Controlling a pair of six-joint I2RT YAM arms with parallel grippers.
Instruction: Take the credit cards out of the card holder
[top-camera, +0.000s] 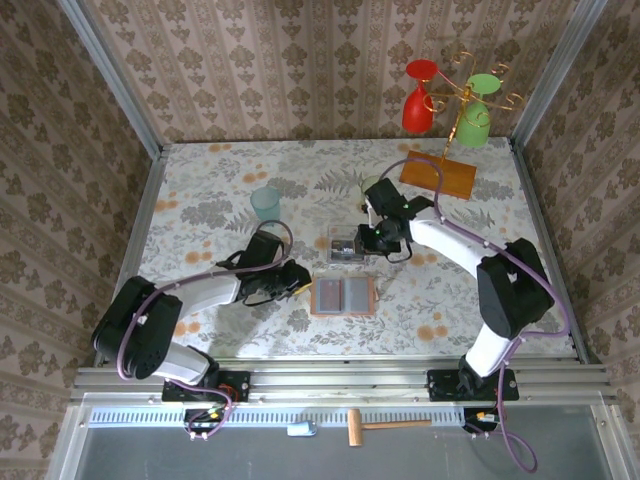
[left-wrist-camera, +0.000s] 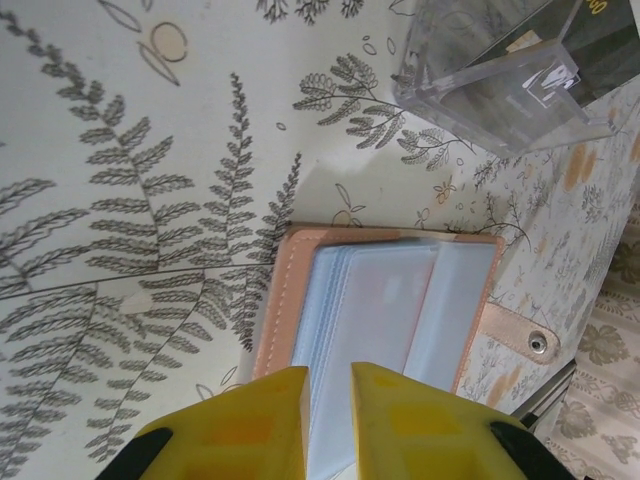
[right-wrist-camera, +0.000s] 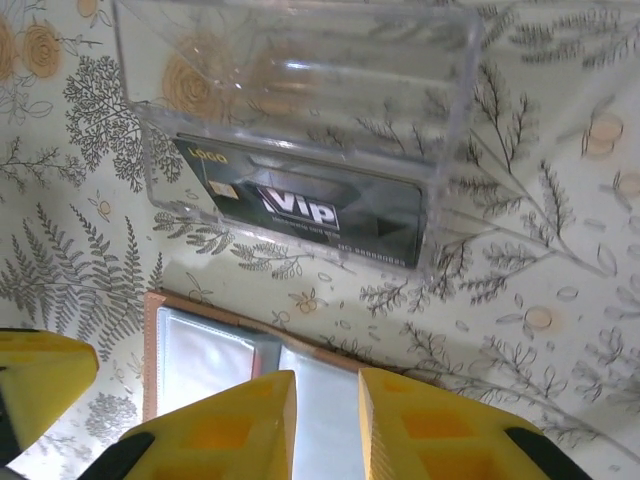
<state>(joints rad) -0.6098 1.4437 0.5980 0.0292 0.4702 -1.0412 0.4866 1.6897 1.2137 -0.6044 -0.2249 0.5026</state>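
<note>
Fingers (left-wrist-camera: 250, 425) of the left gripper (left-wrist-camera: 328, 415) stand barely parted, a thin slit between the yellow pads with nothing clearly caught in it, and they hang over one edge of the card holder (left-wrist-camera: 390, 300). The holder lies open and flat on the fern-printed table (top-camera: 210, 180), between the two arms: a salmon-pink border with a stitched seam frames pale grey-blue see-through sleeves stacked in layers, and a pink tab (left-wrist-camera: 515, 335) with a round metal snap sticks out from one side. From above it reads as two grey-blue panels side by side inside the pink rim. The sleeves are blurred in the left wrist view, so whether any holds a card cannot be told.

The right gripper (right-wrist-camera: 327, 425) is likewise only slightly spread, its yellow fingers a narrow gap apart and gripping nothing, poised above the holder. Just beyond it sits the clear plastic tray (right-wrist-camera: 455, 120), close to the holder but apart from it. Inside the tray lies one credit card (right-wrist-camera: 300, 205), black, with "VIP" in pale letters at its middle and a small "LOGO" mark at one corner, resting against the tray's near wall.

Farther back on the table stand a teal cup (top-camera: 266, 203) and an orange stand base (top-camera: 438, 174) carrying a red glass (top-camera: 420, 105) and a green glass (top-camera: 478, 115)
</note>
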